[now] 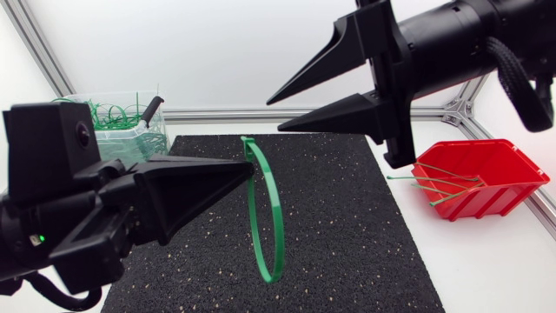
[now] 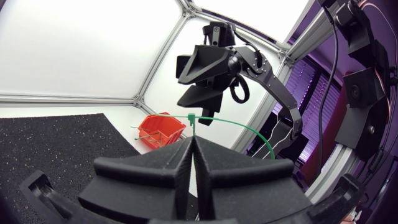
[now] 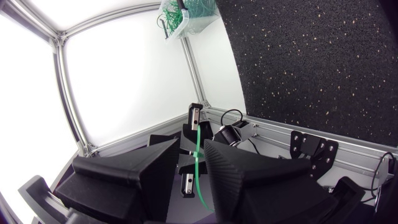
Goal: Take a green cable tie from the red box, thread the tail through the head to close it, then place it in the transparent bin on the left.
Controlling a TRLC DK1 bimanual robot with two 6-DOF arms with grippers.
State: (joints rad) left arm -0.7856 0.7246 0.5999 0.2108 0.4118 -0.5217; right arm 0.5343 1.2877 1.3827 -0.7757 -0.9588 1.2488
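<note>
While my left gripper (image 1: 250, 170) clamped the looped green plastic tie (image 1: 281, 228), right gripper (image 1: 274, 116) gaped empty; the tie's head seemed next.

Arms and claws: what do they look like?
Left claw and right claw: matte black, two broad wedge fingers tapering to points. Left arm: black body, small green LED lit. Right arm: black cylinder link, braided black cable.
</note>
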